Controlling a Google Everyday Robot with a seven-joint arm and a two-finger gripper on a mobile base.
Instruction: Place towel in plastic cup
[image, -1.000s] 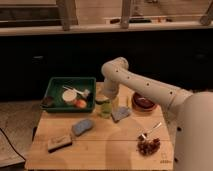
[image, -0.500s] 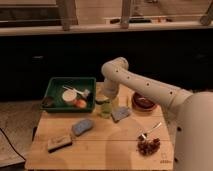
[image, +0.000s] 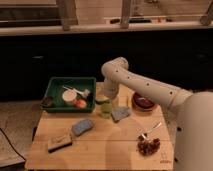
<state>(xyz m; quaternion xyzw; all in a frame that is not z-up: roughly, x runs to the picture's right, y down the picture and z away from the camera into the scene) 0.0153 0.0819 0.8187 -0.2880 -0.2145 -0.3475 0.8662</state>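
The claw (image: 107, 100) hangs right above the plastic cup (image: 105, 108); its grip I cannot tell, and the grey towel (image: 120, 114) lies beside it on the bench (image: 100, 145), not yet placed

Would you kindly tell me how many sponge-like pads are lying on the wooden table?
2: a blue pad left of centre and a grey pad right of the cup. The claw sits over the cup; more may hide behind the arm.
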